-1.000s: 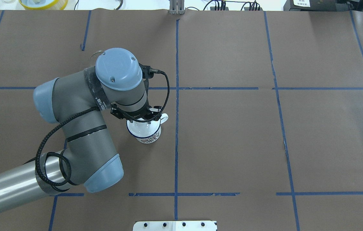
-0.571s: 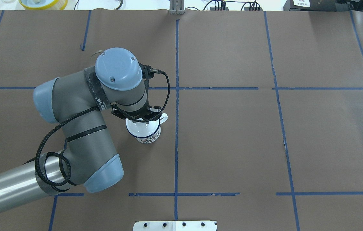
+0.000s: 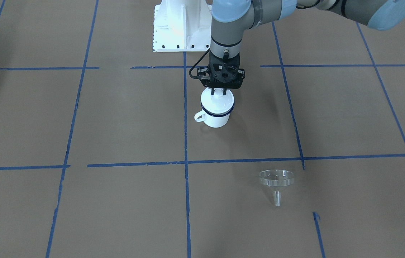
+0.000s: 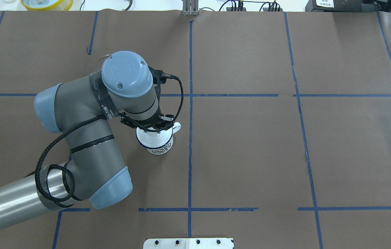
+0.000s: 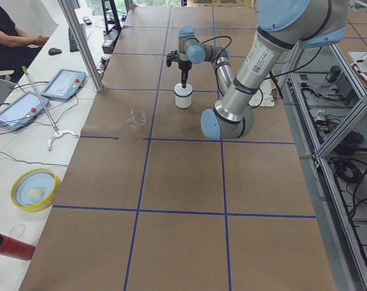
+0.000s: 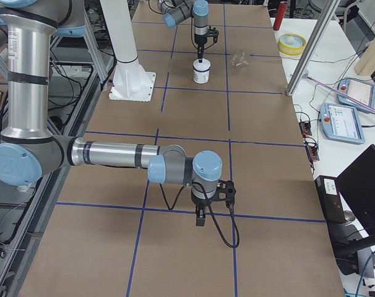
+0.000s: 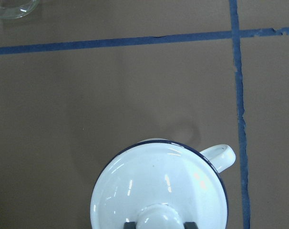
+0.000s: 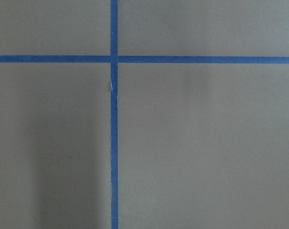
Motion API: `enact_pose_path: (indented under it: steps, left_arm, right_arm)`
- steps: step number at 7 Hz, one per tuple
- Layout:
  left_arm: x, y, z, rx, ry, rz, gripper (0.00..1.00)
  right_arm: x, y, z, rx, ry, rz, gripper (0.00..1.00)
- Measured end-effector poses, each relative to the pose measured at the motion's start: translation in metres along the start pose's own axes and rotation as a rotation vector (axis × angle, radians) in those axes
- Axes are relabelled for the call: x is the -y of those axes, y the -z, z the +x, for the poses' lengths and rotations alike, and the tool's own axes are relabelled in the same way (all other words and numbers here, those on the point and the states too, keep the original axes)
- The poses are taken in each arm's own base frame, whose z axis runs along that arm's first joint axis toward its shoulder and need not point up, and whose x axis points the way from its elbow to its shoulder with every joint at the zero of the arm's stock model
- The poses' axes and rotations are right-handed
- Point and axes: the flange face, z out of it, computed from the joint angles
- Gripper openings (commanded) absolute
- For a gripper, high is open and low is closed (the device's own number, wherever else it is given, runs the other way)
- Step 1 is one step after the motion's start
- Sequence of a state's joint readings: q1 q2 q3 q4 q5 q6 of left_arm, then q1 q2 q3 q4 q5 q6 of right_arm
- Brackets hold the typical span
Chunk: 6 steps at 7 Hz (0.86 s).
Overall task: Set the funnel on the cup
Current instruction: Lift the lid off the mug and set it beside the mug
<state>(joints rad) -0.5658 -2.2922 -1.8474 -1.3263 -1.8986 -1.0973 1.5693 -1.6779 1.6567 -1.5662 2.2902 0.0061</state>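
The cup is a white mug with a dark blue rim, standing near the table's middle, handle to one side. A round white knobbed lid sits on it. My left gripper points straight down over the cup, and its fingers are closed on the lid's knob. The clear funnel lies on its side on the table, apart from the cup; its rim shows at the left wrist view's top left corner. My right gripper hangs over bare paper at the other end; I cannot tell whether it is open.
Brown paper with blue tape lines covers the table. A white stand stands behind the cup. A yellow-rimmed bowl, a red cylinder, tablets and a seated person are off the table's far side.
The left arm's elbow and wrist have shifted very slightly. The gripper stays at the lid's knob, and the cup and lid have not visibly moved.
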Motion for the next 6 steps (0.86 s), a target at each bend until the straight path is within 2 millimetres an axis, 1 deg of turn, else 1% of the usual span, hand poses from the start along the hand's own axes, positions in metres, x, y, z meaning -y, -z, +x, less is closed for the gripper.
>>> enact_pose_path:
  steps: [1,2,3,4,5,6]
  left_arm:
    - [0.002,0.016,-0.007,0.002,-0.006,0.011,0.06]
    - [0.006,0.032,-0.02,0.012,-0.028,0.024,0.06]
    - [0.009,0.04,-0.044,0.025,-0.056,0.039,0.06]
    - [0.006,0.036,-0.073,0.024,-0.075,0.052,0.06]
    - [0.001,0.022,-0.102,0.008,-0.086,0.069,0.04]
    - [-0.004,0.002,-0.13,-0.004,-0.091,0.082,0.04]
  right_arm:
    - [0.0,0.0,0.0,0.0,0.0,0.0,1.0]
    - [0.0,0.0,0.0,0.0,0.0,0.0,1.0]
    - [0.0,0.0,0.0,0.0,0.0,0.0,1.0]
    - [0.0,0.0,0.0,0.0,0.0,0.0,1.0]
    - [0.0,0.0,0.0,0.0,0.0,0.0,1.0]
    - [0.0,0.0,0.0,0.0,0.0,0.0,1.0]
